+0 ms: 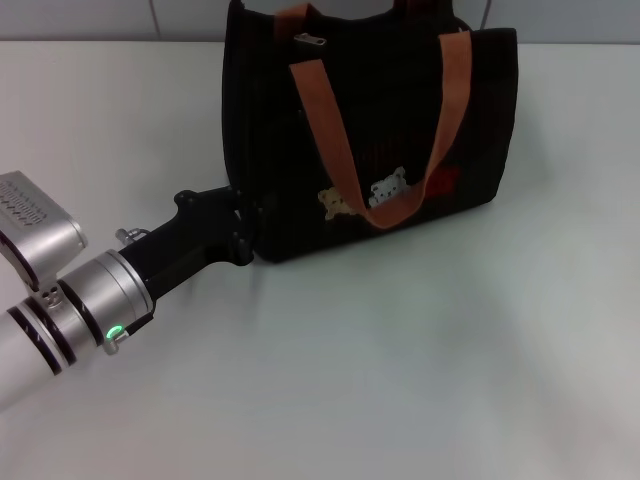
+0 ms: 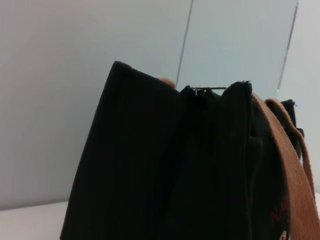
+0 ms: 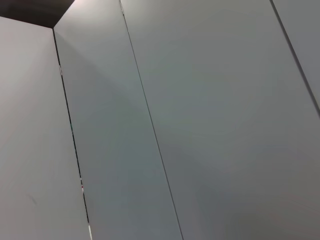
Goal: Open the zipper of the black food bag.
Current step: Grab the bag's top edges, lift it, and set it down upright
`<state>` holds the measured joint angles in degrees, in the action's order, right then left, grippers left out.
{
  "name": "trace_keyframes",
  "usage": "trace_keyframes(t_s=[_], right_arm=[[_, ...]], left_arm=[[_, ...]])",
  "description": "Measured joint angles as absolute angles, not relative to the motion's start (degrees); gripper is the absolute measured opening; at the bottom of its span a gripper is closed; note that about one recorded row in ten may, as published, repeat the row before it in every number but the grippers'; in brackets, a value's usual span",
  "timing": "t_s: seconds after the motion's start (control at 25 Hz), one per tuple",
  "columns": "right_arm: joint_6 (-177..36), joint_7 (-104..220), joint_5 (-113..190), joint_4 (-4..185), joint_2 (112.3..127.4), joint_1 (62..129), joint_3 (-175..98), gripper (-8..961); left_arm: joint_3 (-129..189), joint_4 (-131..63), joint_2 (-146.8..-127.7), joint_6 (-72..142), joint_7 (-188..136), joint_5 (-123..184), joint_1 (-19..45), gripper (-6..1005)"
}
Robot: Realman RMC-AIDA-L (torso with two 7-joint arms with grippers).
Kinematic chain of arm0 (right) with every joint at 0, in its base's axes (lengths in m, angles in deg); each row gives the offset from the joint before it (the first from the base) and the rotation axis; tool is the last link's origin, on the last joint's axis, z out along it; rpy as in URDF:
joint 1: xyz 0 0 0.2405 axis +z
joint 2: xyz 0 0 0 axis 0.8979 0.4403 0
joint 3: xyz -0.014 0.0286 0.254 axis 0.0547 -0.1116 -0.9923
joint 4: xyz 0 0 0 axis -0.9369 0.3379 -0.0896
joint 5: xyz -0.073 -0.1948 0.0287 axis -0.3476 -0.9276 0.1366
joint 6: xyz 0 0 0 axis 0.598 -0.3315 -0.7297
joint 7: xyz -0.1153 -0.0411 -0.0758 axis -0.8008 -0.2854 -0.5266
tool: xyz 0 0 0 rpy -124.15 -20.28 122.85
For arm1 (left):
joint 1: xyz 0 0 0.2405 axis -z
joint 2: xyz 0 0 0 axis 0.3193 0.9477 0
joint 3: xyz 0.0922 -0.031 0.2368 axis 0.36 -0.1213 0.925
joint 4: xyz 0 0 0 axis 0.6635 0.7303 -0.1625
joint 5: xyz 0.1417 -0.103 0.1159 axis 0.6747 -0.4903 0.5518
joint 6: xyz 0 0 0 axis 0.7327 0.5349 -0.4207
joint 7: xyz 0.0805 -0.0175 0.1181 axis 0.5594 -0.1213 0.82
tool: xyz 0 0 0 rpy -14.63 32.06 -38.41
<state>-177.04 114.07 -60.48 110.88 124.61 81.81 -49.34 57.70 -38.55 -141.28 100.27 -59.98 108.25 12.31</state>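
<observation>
White table point(image 1: 400, 380), tiled wall behind. Bag point(image 1: 380, 130) upright, zipper point(image 1: 310, 40) slider near left end. Left gripper point(image 1: 243, 225) against bag's lower-left corner; jaw state unclear, probably touching.

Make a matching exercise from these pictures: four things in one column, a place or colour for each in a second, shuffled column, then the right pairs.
Things:
1. black food bag
2. left gripper
3. strap handles
4. zipper

Descriptions:
A. orange-brown
B. at the bag's lower left end
C. standing on the white table
D. silver slider on the bag's top edge

Pairs: 1-C, 2-B, 3-A, 4-D
</observation>
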Motion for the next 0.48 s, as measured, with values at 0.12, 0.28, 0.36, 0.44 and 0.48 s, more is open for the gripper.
trace_keyframes(t_s=[0.12, 0.28, 0.36, 0.44, 0.48], right_arm=[[-176.7, 114.1, -60.5, 110.9, 124.63, 81.8, -49.3, 714], [-176.5, 114.1, -60.5, 110.9, 124.64, 81.8, -49.3, 711], [-176.5, 114.3, -60.5, 110.9, 124.64, 81.8, -49.3, 710], [-176.4, 114.5, -60.5, 110.9, 124.65, 81.8, -49.2, 708], [-176.2, 114.5, -60.5, 110.9, 124.65, 81.8, -49.1, 707]], left_arm=[[59.3, -36.7, -141.15, 102.1, -60.2, 108.3, 11.6, 73], [63.3, -30.1, -140.88, 107.6, -61.6, 108.3, 8.4, 73], [65.0, -24.2, -140.66, 111.8, -64.2, 108.3, 5.7, 73], [65.6, -18.8, -140.50, 115.1, -67.2, 108.3, 3.5, 73], [65.8, -15.6, -140.32, 117.1, -68.7, 108.3, 2.1, 73]])
